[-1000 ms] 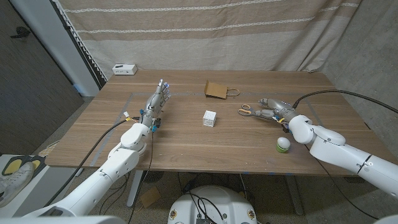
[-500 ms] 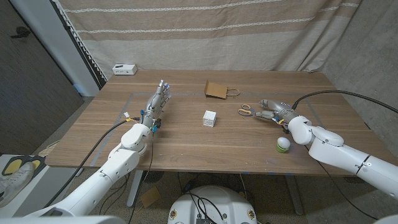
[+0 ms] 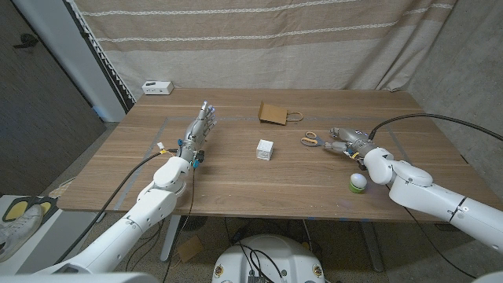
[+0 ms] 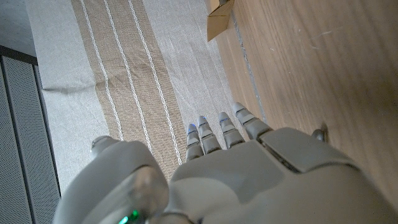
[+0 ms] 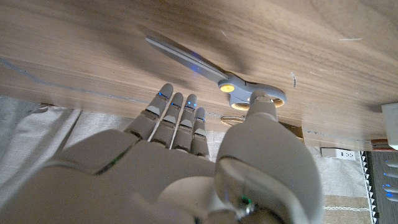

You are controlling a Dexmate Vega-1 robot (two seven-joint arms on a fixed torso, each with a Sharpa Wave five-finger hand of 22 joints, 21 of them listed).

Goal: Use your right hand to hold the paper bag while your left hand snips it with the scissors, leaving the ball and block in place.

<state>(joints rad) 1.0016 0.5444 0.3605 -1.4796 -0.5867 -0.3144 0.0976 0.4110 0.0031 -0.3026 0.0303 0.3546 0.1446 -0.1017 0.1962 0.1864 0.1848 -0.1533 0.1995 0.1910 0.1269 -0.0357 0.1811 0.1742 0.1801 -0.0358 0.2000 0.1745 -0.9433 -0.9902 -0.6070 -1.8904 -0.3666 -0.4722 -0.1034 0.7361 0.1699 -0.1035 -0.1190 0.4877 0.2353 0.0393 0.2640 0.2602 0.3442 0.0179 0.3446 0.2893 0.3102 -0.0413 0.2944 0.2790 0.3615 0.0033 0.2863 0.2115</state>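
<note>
Head view: right hand point(image 3: 346, 140) fingers spread beside scissors point(image 3: 313, 140); left hand point(image 3: 198, 130) fingers extended, empty

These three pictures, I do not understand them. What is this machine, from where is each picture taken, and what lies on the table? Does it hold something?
It is a robot with two arms that stands at a wooden table. The wide picture comes from a camera on its head, looking down. The other two come from cameras on its wrists, looking along the palm of each hand, so they appear turned.

On the table lie a flat brown paper bag, a small white block, a white and green ball and grey scissors with yellow handles. A small white box sits at the far corner.

The left hand holds nothing, fingers stretched out. The right hand is beside the scissors' handles; whether it touches them is unclear.
</note>
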